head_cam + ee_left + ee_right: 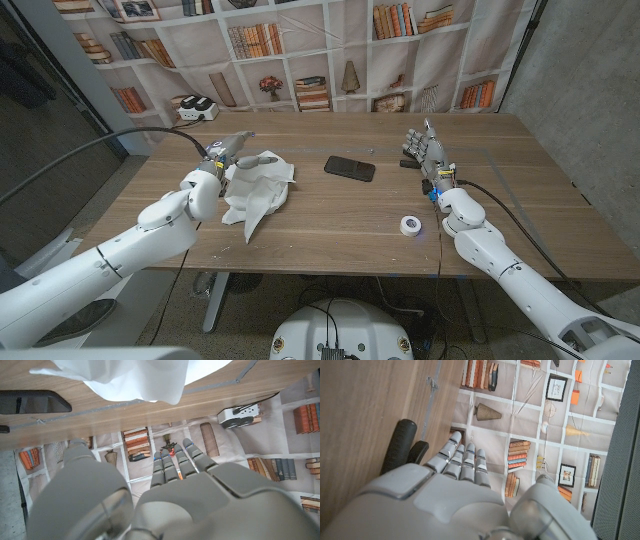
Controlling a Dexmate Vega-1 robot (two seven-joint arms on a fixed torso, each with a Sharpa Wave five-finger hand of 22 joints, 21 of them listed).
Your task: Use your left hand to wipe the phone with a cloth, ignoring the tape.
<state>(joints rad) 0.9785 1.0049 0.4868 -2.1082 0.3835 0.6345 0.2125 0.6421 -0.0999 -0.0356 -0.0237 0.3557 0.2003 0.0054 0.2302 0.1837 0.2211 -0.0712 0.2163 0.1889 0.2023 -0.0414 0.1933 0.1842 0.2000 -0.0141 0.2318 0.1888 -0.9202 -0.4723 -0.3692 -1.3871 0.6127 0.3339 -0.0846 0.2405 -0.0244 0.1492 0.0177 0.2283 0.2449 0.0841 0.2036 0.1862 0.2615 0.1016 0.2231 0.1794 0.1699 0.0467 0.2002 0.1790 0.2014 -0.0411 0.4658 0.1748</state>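
The left robot hand point(226, 152) hovers at the far-left edge of the crumpled white cloth point(256, 190), fingers extended and apart with nothing in them, while the flat black rectangular phone point(350, 168) lies on the wooden counter point(330, 225) just right of that cloth, not touching it. To do this step well, the left robot hand should come down on the cloth's bunched middle and gather several folds, so a thick pad can be dragged right onto the phone. The right robot hand point(424, 150) waits released right of the phone, and the small white tape roll point(409, 226), nearer than the phone, should stay untouched
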